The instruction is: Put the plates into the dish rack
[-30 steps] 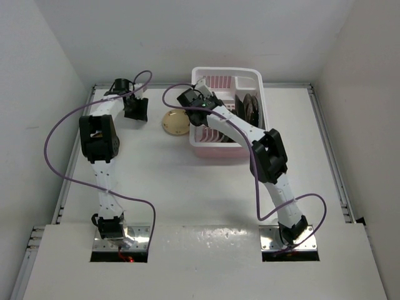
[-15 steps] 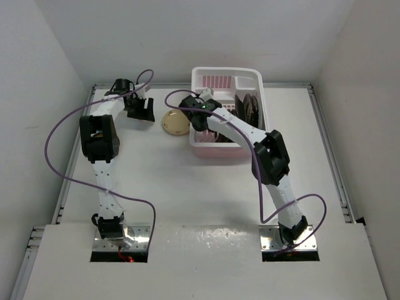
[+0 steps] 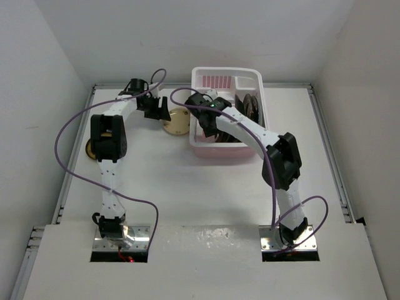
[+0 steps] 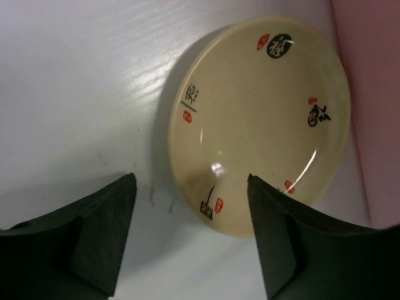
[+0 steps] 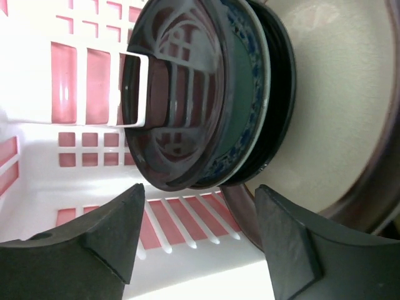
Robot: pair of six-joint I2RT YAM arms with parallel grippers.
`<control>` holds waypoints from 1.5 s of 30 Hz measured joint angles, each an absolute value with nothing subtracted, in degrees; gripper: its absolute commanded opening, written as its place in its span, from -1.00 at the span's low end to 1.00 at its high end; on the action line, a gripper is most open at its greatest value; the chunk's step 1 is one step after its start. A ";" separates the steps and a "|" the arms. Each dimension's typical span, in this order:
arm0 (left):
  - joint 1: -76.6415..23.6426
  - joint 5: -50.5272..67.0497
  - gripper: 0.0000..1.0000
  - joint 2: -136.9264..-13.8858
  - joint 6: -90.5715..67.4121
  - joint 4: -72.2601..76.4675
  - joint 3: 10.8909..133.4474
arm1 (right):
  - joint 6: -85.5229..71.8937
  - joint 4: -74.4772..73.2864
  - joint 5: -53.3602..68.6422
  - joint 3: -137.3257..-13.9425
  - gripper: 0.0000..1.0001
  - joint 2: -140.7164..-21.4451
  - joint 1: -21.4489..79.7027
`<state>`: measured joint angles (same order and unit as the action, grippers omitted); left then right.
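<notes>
A tan plate (image 3: 177, 120) with red and black marks lies flat on the table, just left of the pale pink dish rack (image 3: 226, 70). My left gripper (image 3: 157, 110) hangs open over its near edge. In the left wrist view the tan plate (image 4: 259, 119) sits beyond the open gripper (image 4: 190, 240), its rim between the finger tips. My right gripper (image 3: 210, 122) is inside the rack, open and empty (image 5: 197, 240). Several plates stand on edge there: a glossy dark plate (image 5: 178, 94), a teal patterned one (image 5: 250, 100), a black one (image 5: 282, 87) and a dark-rimmed cream one (image 5: 340, 106).
A yellow dark-rimmed plate (image 3: 93, 149) lies at the table's left edge, half hidden behind the left arm. The rack's pink wall (image 4: 375, 94) stands right beside the tan plate. White walls close in the table at the back and sides.
The right gripper has opened inside the rack, leaving a plate standing there. The left arm has swung right from the back left corner to the tan plate.
</notes>
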<state>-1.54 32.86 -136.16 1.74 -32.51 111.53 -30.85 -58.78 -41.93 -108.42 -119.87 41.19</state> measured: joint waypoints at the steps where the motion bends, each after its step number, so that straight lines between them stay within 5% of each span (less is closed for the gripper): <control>1: -1.93 31.83 0.41 -136.42 0.99 -32.16 111.87 | -30.81 -58.78 -41.34 -108.42 0.53 -119.46 40.95; 3: -2.52 31.18 0.25 -136.97 0.36 -31.35 112.33 | -30.63 -58.74 -40.32 -108.42 0.57 -118.78 40.42; 10: -3.70 28.91 -1.00 -138.26 -1.41 -30.28 112.92 | -27.42 -56.47 -36.73 -108.42 0.62 -115.66 39.68; 17: -2.66 29.54 -1.00 -138.21 -2.66 -32.71 115.04 | -23.33 -53.47 -31.66 -108.42 0.73 -111.42 39.83; 22: -0.84 29.36 -1.00 -135.44 2.81 -37.34 118.34 | -20.21 -49.60 -14.94 -107.77 0.75 -108.90 37.93; 28: 1.32 31.18 -1.00 -121.27 16.56 -44.07 118.43 | -18.17 -38.50 4.19 -96.99 0.81 -100.68 35.59; 39: -2.55 53.10 -1.00 -97.30 44.05 -68.86 118.04 | -19.29 -23.07 16.40 -93.95 0.75 -98.13 34.98; 42: -4.34 56.45 -1.00 -96.86 45.34 -71.99 115.37 | -20.12 -19.99 18.22 -91.64 0.35 -97.54 34.98; 45: -4.47 58.50 -1.00 -96.86 45.52 -72.31 112.40 | -22.24 -16.21 21.08 -87.05 -0.48 -95.96 35.03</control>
<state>-4.47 58.50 -96.86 45.52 -72.31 112.40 -22.24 -16.21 21.08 -87.05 -95.96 35.03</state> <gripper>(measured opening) 0.020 0.450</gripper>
